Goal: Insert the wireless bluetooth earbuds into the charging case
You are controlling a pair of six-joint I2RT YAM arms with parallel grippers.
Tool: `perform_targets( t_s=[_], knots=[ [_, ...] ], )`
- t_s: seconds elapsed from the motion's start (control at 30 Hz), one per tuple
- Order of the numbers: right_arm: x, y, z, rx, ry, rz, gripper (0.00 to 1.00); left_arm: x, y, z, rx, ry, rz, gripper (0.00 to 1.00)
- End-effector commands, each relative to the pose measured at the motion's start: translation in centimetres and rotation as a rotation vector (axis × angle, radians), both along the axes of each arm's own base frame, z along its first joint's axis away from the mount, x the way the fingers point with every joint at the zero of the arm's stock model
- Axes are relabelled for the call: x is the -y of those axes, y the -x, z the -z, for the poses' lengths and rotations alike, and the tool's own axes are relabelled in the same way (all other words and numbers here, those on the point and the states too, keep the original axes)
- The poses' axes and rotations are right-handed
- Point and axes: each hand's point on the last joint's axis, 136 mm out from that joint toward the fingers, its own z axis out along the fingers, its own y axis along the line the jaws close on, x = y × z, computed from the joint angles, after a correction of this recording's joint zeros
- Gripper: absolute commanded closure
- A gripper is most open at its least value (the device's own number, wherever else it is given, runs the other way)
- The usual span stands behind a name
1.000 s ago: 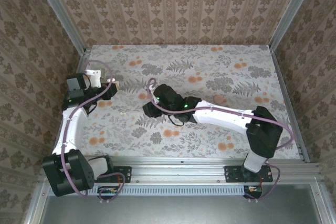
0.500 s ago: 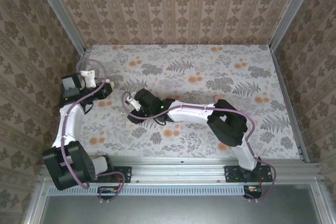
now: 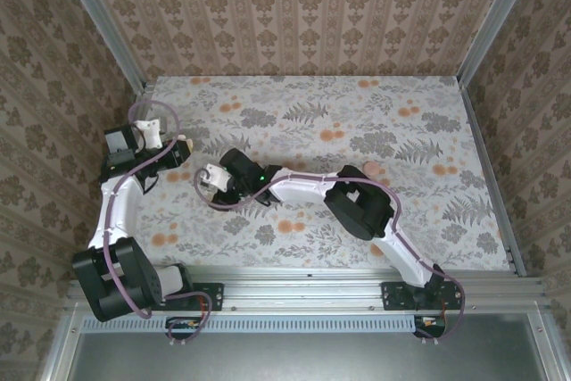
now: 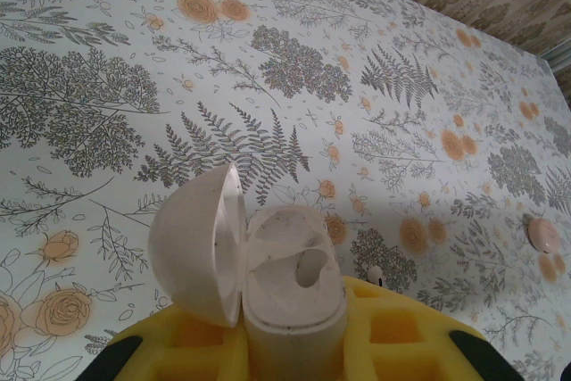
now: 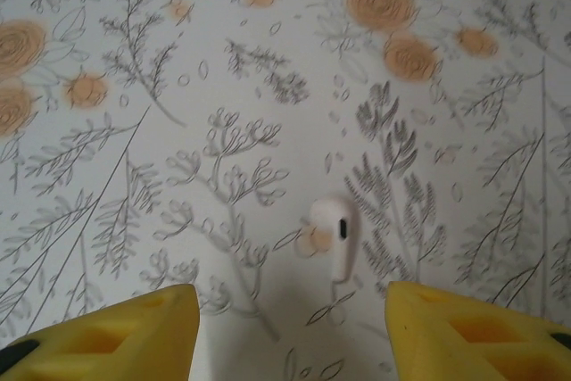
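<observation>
Now, your left gripper (image 4: 293, 354) is clamped on the charging case (image 4: 294, 296), holding it upright with the domed lid (image 4: 198, 252) swung aside so that its hollowed interior faces up, ready for loading. Your right gripper (image 5: 290, 323) hangs with its yellow pads (image 5: 111, 332) spread wide, straddling but not touching one earbud (image 5: 333, 231). It lies flat on the matte floral tablecloth (image 5: 178, 86): smooth white plastic, rounded head, short stem, probably slippery.

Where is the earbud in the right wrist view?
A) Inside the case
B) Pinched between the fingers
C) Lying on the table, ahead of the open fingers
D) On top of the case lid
C: the earbud lies free on the table, just beyond the gap of the open right gripper.
</observation>
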Motion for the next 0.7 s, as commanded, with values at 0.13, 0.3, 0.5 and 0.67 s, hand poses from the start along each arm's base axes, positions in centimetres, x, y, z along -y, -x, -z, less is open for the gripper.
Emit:
perform_targets(
  t_s=[0.13,0.3,0.5,0.67],
  knots=[
    [-0.1,0.3,0.7,-0.041,0.061,-0.039,0.42,-0.4,-0.7,-1.5,0.038,0.019,-0.008,0.87],
    [-0.8,0.2,1.2,-0.092,0.05,-0.003,0.43,-1.8,-1.1,-1.5,0.017,0.044,-0.074,0.87],
    [-1.7,-0.5,1.3,-0.086,0.027,0.032,0.43,-2.4,-1.1,-1.6,0.012,0.054,-0.096,0.87],
    [-2.2,-0.8,1.9,-0.108,0.025,0.055,0.42,-2.4,-1.0,-1.8,0.011,0.056,-0.098,0.87]
  ],
)
